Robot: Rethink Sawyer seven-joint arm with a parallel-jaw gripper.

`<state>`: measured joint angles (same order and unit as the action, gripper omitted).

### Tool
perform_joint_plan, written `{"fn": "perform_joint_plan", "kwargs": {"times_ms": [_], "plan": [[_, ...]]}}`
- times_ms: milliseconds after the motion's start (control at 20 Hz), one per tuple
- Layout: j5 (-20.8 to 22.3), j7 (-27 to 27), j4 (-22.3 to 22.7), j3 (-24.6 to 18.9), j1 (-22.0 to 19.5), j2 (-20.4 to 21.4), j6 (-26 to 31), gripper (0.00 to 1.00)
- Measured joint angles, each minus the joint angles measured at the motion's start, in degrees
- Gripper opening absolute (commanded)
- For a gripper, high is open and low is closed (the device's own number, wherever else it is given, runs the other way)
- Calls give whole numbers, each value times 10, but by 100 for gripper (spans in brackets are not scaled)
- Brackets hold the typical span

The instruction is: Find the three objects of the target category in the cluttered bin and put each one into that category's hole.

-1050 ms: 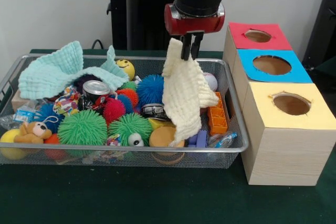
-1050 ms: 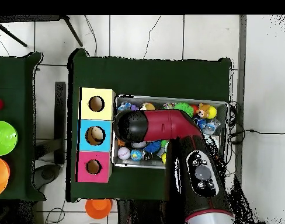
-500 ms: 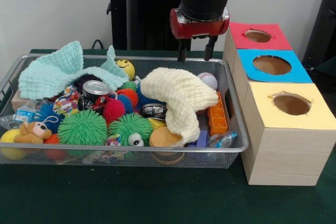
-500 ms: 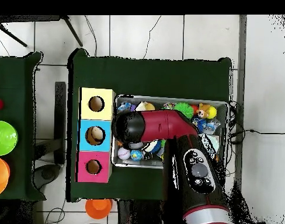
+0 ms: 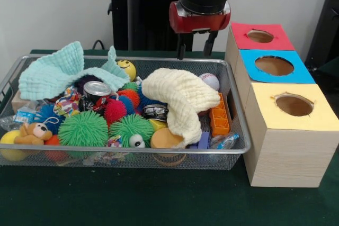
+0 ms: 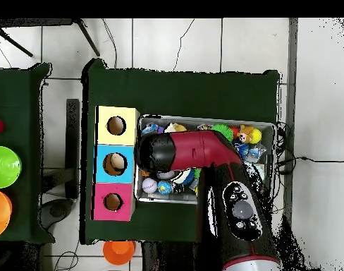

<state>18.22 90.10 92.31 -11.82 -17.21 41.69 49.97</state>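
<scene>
Red-and-black arm hangs vertical at top centre of the front view; gripper (image 5: 195, 44) hovers above the far rim of the wire mesh bin (image 5: 235, 130), its two thin black fingers (image 5: 181, 45) spread apart and grasping nothing. In the overhead view the arm's red link lies across the bin and hides the gripper.

Pale yellow waffle-weave cloth (image 5: 183, 101) lies crumpled in a soft arch over the clutter, centre-right of the bin, below the gripper and apart from it. Mint-green cloth (image 5: 61, 71) of the same weave is draped over the upper-left corner of the bin.

Other contents: spiky rubber balls, green (image 5: 83, 129), red (image 5: 115, 111) and blue (image 5: 152, 89); a metal can (image 5: 97, 91) with shiny lid; a smooth yellow smiley ball (image 5: 126, 68); a baseball (image 5: 211, 81); an orange plastic block (image 5: 219, 115); a small plush bear (image 5: 33, 133).

Right of the bin stand three wooden boxes with round holes, tops coloured red (image 5: 260, 35), blue (image 5: 274, 65) and yellow (image 5: 294, 105).
</scene>
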Motion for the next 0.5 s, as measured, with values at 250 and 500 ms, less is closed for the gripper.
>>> {"fn": "perform_joint_plan", "kwargs": {"times_ms": [250,500], "plan": [[18,0,-14,-3,-12,16,0,100],[25,0,-26,-12,-31,20,0,100]]}}
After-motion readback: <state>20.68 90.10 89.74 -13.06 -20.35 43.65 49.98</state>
